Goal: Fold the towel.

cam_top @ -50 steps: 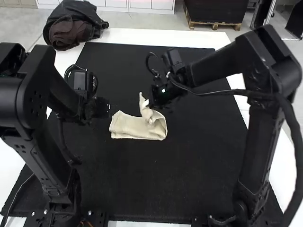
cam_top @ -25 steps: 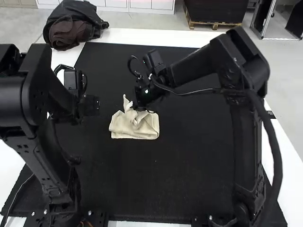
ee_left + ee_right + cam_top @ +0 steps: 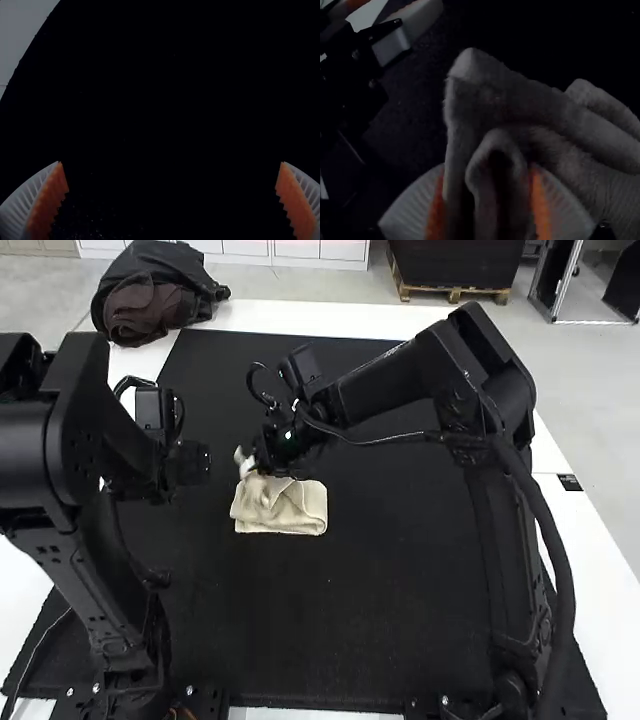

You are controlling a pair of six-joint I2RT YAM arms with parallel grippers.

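- Towel [image 3: 300,508]: cream, on the black mat [image 3: 330,620], a little left of its middle and roughly midway between its far and near edges. The right part lies low in folded layers; the left part is bunched and raised. The near side runs about parallel to the mat's near edge.
- Right gripper [image 3: 258,455]: above the towel's far left part, partly open around a raised, doubled-over piece of it. In the right wrist view, a loop of cloth stands between the orange pads [image 3: 538,200], with a blunt peak rising beyond; whether this is a corner cannot be told.
- Left gripper [image 3: 200,463]: left of the towel and apart from it, over the mat; jaws wide open, with no cloth between them.
- White table [image 3: 300,317]: beneath the mat, bearing a dark bundle [image 3: 160,305] at its far left corner.
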